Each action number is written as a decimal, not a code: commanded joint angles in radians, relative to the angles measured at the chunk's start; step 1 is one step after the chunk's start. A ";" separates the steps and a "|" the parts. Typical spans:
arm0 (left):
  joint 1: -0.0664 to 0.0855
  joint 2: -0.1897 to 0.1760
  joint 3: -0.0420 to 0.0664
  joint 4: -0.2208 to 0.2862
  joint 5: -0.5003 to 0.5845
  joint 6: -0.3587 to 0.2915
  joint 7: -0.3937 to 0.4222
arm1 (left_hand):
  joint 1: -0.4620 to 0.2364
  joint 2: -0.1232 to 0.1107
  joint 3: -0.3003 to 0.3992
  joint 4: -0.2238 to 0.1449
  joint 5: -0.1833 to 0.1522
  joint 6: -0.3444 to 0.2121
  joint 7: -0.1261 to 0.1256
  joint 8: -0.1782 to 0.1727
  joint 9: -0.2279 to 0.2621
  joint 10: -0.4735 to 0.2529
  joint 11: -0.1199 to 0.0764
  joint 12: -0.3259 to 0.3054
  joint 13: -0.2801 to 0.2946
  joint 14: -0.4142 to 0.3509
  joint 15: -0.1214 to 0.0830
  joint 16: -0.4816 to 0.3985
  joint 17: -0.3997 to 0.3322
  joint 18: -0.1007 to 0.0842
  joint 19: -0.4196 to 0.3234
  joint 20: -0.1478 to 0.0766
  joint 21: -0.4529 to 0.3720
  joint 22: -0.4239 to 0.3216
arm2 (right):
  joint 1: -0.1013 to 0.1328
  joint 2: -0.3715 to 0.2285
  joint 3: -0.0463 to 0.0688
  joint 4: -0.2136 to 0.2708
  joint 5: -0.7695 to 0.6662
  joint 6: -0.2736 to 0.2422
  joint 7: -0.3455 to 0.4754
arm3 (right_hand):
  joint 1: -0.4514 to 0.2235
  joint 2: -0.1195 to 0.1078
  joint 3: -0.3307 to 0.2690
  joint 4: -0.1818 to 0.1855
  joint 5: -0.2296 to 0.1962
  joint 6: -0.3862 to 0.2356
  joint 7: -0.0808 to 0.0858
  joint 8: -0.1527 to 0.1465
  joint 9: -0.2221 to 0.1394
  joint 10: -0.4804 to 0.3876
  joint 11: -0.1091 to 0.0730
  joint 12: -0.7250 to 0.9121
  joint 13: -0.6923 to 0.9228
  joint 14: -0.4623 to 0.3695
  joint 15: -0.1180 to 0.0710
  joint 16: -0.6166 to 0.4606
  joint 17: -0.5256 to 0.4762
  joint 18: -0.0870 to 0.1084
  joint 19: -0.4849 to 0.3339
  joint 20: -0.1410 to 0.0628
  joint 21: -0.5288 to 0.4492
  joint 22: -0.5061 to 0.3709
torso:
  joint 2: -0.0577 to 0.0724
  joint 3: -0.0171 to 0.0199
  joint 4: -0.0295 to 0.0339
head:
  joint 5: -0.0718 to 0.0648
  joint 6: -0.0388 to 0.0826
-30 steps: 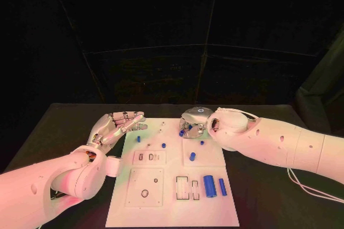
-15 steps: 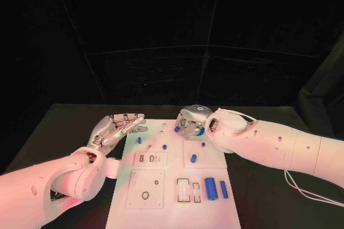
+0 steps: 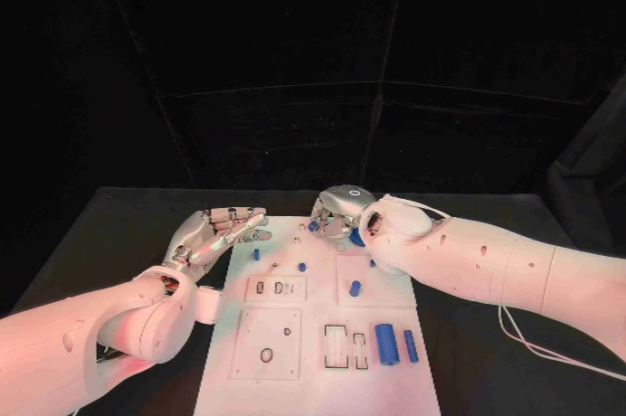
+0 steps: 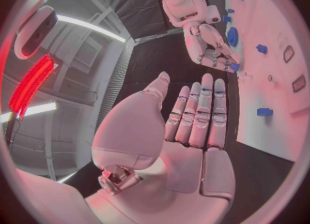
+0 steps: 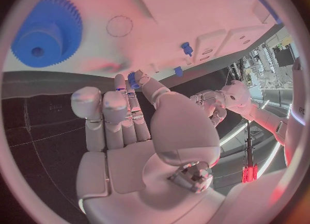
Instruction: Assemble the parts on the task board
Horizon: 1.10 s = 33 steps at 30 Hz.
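Right hand [image 3: 342,219]: was held over the far end of the task board [image 3: 313,380], fingers curled, a small blue part [image 5: 132,80] apparently pinched at the fingertips, judged ready for seating. Left hand [image 3: 215,231]: was kept at the board's left far edge, fingers straight and apart, nothing held, seemingly clear of the work. Blue gear [image 5: 46,31]: was seen lying on the board near the right hand. Blue cylinder [image 3: 386,344]: was laid at the board's near right. Blue pegs [image 3: 301,266]: were scattered mid-board.
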 commanded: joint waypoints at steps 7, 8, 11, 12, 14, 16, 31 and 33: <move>0.006 0.001 0.001 -0.001 -0.007 0.021 -0.006 | 0.003 0.009 0.000 -0.007 -0.003 -0.004 0.010 -0.007 -0.002 -0.001 0.005 -0.006 -0.001 -0.002 0.008 -0.007 0.001 0.008 0.007 0.000 -0.007 -0.002 | 0.006 0.031 0.001 -0.024 -0.027 -0.051 -0.020 | -0.007 -0.012 0.013 0.015 0.007 0.019 -0.012 -0.003 0.010 -0.003 0.003 -0.004 -0.001 0.014 -0.002 0.008 0.001 -0.021 -0.003 0.000 0.006 0.003 | 0.007 -0.0013 -0.0002 | 0.003 0.002; 0.006 0.001 0.001 -0.001 -0.007 0.022 -0.006 | 0.003 0.009 0.000 -0.007 -0.003 -0.004 0.010 -0.007 -0.002 -0.001 0.005 -0.006 -0.001 -0.002 0.008 -0.007 0.001 0.008 0.007 0.000 -0.007 -0.002 | 0.006 0.033 0.001 -0.024 -0.029 -0.054 -0.021 | -0.007 -0.012 0.013 0.015 0.007 0.019 -0.012 -0.003 0.010 -0.003 0.003 -0.004 -0.001 0.014 -0.002 0.008 0.001 -0.021 -0.003 0.000 0.006 0.003 | 0.007 -0.0014 0.0000 | 0.003 0.003; 0.006 0.001 0.001 -0.003 -0.007 0.023 -0.007 | 0.004 0.010 0.001 -0.009 -0.003 -0.004 0.010 -0.008 -0.002 -0.001 0.005 -0.007 -0.001 -0.002 0.008 -0.008 0.001 0.008 0.007 0.000 -0.007 -0.002 | 0.006 0.036 0.001 -0.025 -0.031 -0.054 -0.020 | -0.007 -0.012 0.013 0.015 0.007 0.019 -0.012 -0.003 0.010 -0.003 0.003 -0.004 -0.001 0.014 -0.002 0.008 0.001 -0.021 -0.003 0.000 0.006 0.003 | 0.008 -0.0012 0.0011 | 0.002 0.003; 0.006 0.001 0.001 -0.003 -0.007 0.023 -0.008 | 0.004 0.010 0.001 -0.009 -0.003 -0.004 0.010 -0.008 -0.002 -0.001 0.005 -0.007 -0.001 -0.002 0.008 -0.008 0.001 0.008 0.007 0.000 -0.007 -0.002 | 0.007 0.037 0.001 -0.026 -0.032 -0.052 -0.020 | -0.007 -0.013 0.014 0.016 0.007 0.019 -0.011 -0.004 0.010 -0.003 0.004 -0.004 -0.001 0.014 -0.002 0.008 0.000 -0.021 -0.003 0.000 0.006 0.003 | 0.008 -0.0013 0.0009 | 0.002 0.003; 0.006 0.001 0.001 -0.004 -0.007 0.023 -0.008 | 0.004 0.010 0.001 -0.009 -0.003 -0.004 0.010 -0.008 -0.002 -0.001 0.005 -0.007 -0.001 -0.002 0.008 -0.008 0.001 0.008 0.007 0.000 -0.007 -0.002 | 0.007 0.040 0.001 -0.028 -0.032 -0.045 -0.019 | -0.008 -0.015 0.016 0.018 0.007 0.019 -0.011 -0.005 0.009 -0.004 0.004 -0.005 -0.001 0.013 -0.002 0.008 -0.001 -0.021 -0.004 0.000 0.006 0.003 | 0.009 -0.0019 -0.0002 | 0.004 0.003; 0.006 0.001 0.001 -0.004 -0.007 0.024 -0.009 | 0.004 0.010 0.002 -0.010 -0.003 -0.004 0.010 -0.008 -0.002 -0.001 0.005 -0.007 -0.001 -0.003 0.008 -0.008 0.001 0.008 0.007 0.000 -0.008 -0.002 | 0.007 0.043 0.001 -0.028 -0.033 -0.036 -0.018 | -0.009 -0.018 0.017 0.020 0.007 0.019 -0.011 -0.005 0.009 -0.005 0.004 -0.005 -0.001 0.013 -0.001 0.009 -0.001 -0.021 -0.005 0.001 0.007 0.004 | 0.010 -0.0018 -0.0001 | 0.004 0.003; 0.008 0.002 0.001 -0.004 -0.007 0.028 -0.012 | 0.005 0.011 0.003 -0.013 -0.003 -0.005 0.010 -0.009 -0.002 -0.002 0.005 -0.009 -0.001 -0.003 0.008 -0.010 0.002 0.008 0.007 0.001 -0.009 -0.004 | 0.008 0.069 0.001 -0.062 -0.040 0.026 -0.035 | -0.013 -0.027 0.022 0.030 0.000 0.016 -0.009 -0.010 0.008 -0.011 0.006 -0.006 -0.002 0.010 0.001 0.010 -0.004 -0.020 -0.009 0.002 0.009 0.003 | 0.013 -0.0020 0.0001 | 0.004 0.004; 0.008 0.002 0.001 -0.004 -0.007 0.029 -0.013 | 0.005 0.011 0.003 -0.014 -0.003 -0.005 0.010 -0.009 -0.002 -0.002 0.006 -0.010 -0.001 -0.003 0.008 -0.011 0.002 0.008 0.007 0.001 -0.009 -0.004 | 0.008 0.074 0.001 -0.069 -0.043 0.030 -0.039 | -0.014 -0.028 0.023 0.031 0.000 0.014 -0.008 -0.011 0.008 -0.012 0.007 -0.006 -0.002 0.009 0.001 0.009 -0.007 -0.020 -0.010 0.003 0.009 0.003 | 0.013 -0.0022 0.0003 | 0.004 0.005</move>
